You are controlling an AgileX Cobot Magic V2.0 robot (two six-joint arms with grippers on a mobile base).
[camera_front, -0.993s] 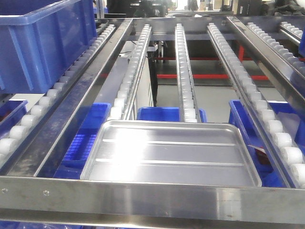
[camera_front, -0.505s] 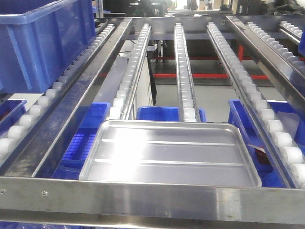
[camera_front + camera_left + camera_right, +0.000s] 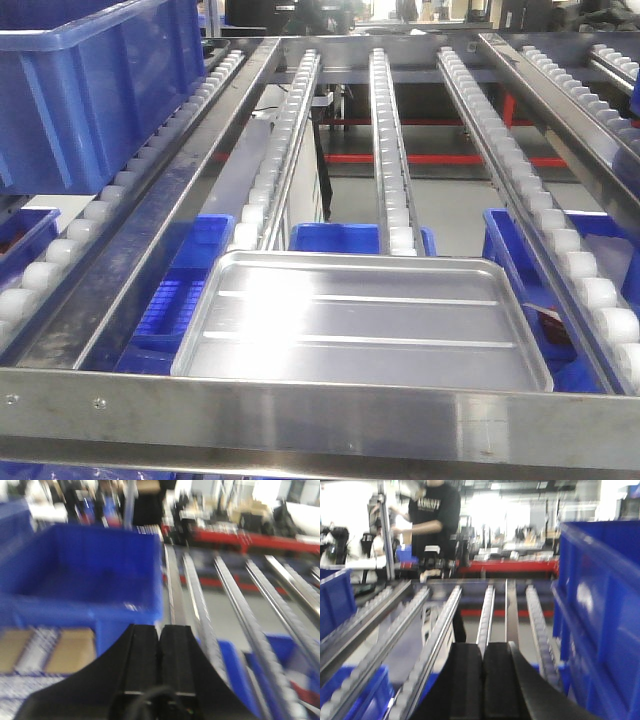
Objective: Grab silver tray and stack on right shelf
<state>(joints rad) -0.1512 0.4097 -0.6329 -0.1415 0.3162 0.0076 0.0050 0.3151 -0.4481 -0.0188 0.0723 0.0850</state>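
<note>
The silver tray, shiny with two long ridges across its base, lies flat on the rack, just behind its flat front bar. White roller tracks run away from it toward the back. Neither gripper shows in the front view. In the left wrist view my left gripper is shut, black fingers pressed together with nothing between them. My right gripper is likewise shut and empty in the right wrist view. Both wrist views are blurred and the tray shows in neither.
A large blue bin stands on the rack at the upper left. Lower blue bins show beneath the rollers. Another blue bin is close on the right of the right gripper. A person stands behind the rack.
The front view has shifted by a few pixels. The tray lies in the same place on the rack.
</note>
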